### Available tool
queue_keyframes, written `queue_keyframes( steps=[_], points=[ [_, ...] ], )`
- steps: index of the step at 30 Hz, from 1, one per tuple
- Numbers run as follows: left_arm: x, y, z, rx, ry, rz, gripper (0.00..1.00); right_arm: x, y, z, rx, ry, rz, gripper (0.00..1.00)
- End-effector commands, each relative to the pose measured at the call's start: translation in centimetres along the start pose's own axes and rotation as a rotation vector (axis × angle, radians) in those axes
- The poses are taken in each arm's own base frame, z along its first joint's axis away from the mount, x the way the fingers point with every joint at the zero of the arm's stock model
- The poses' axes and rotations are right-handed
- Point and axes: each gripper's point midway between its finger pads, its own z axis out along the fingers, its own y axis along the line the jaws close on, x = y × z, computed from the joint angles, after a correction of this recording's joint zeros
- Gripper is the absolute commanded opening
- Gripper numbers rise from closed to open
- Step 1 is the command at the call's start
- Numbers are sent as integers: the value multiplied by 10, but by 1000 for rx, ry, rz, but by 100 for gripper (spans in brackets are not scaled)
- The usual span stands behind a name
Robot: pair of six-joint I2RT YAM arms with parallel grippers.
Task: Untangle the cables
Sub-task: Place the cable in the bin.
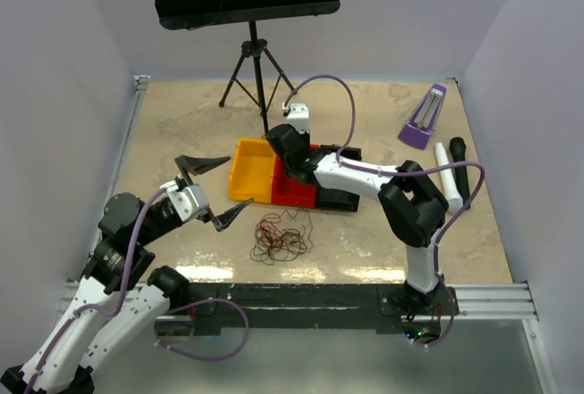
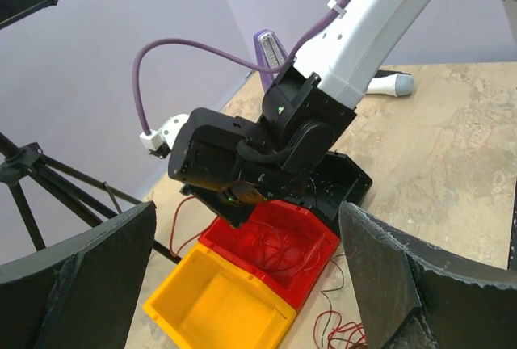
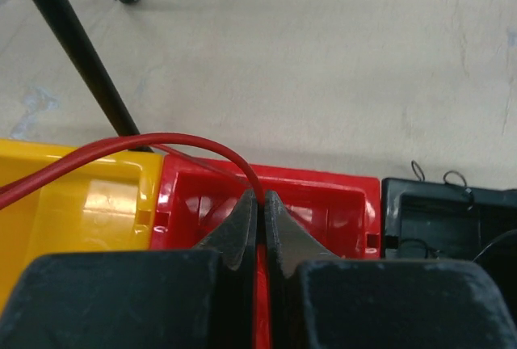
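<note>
The right claw is clenched on a red wire above the red bin. The left claw hangs released left of that bin. The cable clump lies near the bin on the bench.

Pale lavender walls; beige marbled tabletop; black tripod music stand behind.

The left arm and right arm wear white shells over black joint housings. A purple hose loops along each, and the black wedge-shaped fingers have rough, grainy faces.
</note>
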Motion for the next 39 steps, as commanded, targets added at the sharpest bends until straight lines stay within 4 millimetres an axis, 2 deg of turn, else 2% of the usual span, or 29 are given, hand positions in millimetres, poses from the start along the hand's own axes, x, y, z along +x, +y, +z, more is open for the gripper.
queue_keyframes(
  steps=[1,10,12,15,17,19,23,27,30,33,36,39],
  points=[
    [-5,1,1,2,-31,14,100,21,-2,2,35,52,98,0],
    [-8,3,1,-10,-34,18,100,67,14,18,-5,151,115,0],
    [-7,3,1,-11,-32,17,100,72,13,19,-9,167,120,0],
    [-7,3,2,-10,-33,16,100,70,13,15,-24,173,117,0],
    [-6,3,2,-9,-31,14,100,59,13,10,-42,167,124,12],
    [-7,3,2,-8,-33,13,100,43,13,1,-69,154,132,28],
    [-7,2,2,-7,-36,10,100,6,15,-20,-129,117,149,53],
    [-9,3,1,-9,-40,14,100,-17,15,-36,-180,106,142,68],
    [-9,3,1,-8,-37,17,100,-36,17,-46,-221,73,137,70],
    [-7,3,1,-11,-32,16,100,-52,24,-43,-241,43,117,70],
    [-10,4,1,-13,-40,19,100,-59,33,-27,-242,41,62,68],
    [-10,5,0,-19,-37,22,100,-55,35,-4,-237,62,37,60]
  ],
)
